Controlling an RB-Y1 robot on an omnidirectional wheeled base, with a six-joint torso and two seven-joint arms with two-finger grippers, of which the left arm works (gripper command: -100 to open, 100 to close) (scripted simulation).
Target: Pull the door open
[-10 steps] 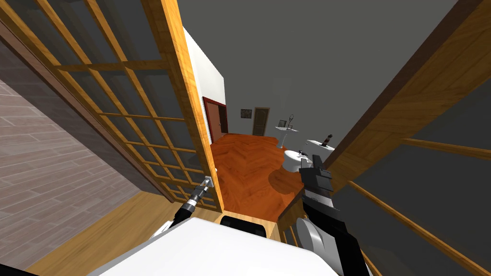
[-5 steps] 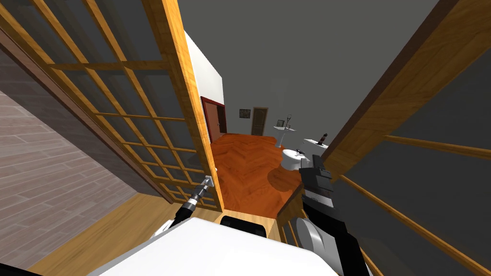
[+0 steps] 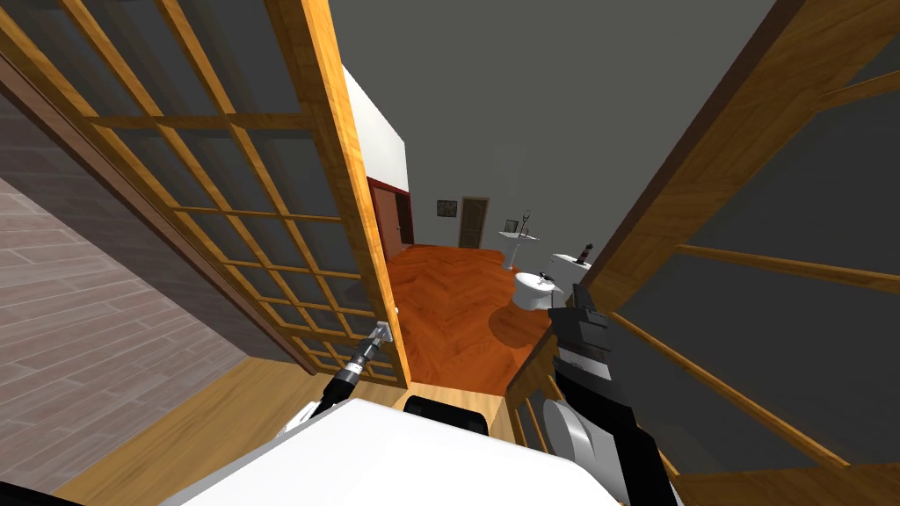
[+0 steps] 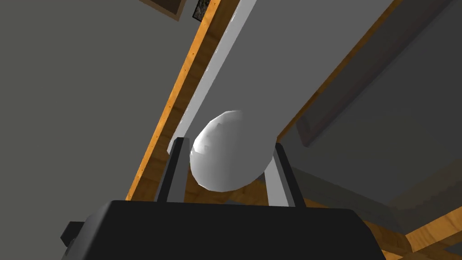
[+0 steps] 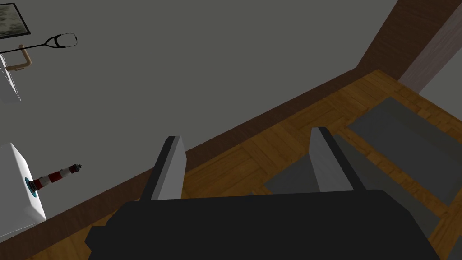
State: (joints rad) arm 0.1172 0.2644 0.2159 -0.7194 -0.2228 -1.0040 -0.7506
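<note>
- left gripper – closed on the pale round knob; one blade-like finger presses each side of it
- the knob sits against the orange wood edge of the door, close above the gripper's dark body
- head view: the left gripper is at the free edge of the door, low down
- the door is a wood frame with a grid of dark glass panes; it stands to my left, swung partly open
- right gripper – fingers spread apart, nothing between them
- it hangs in front of the second door leaf, a wood frame with dark glass panes and a dark brown edge
- head view: the right gripper is held out on my right, just beside the second door leaf
- the two leaves stand well apart; a red-brown floor shows through the gap
- right wrist view: a small red-and-white lighthouse figure stands on a white box, well apart from the gripper
</note>
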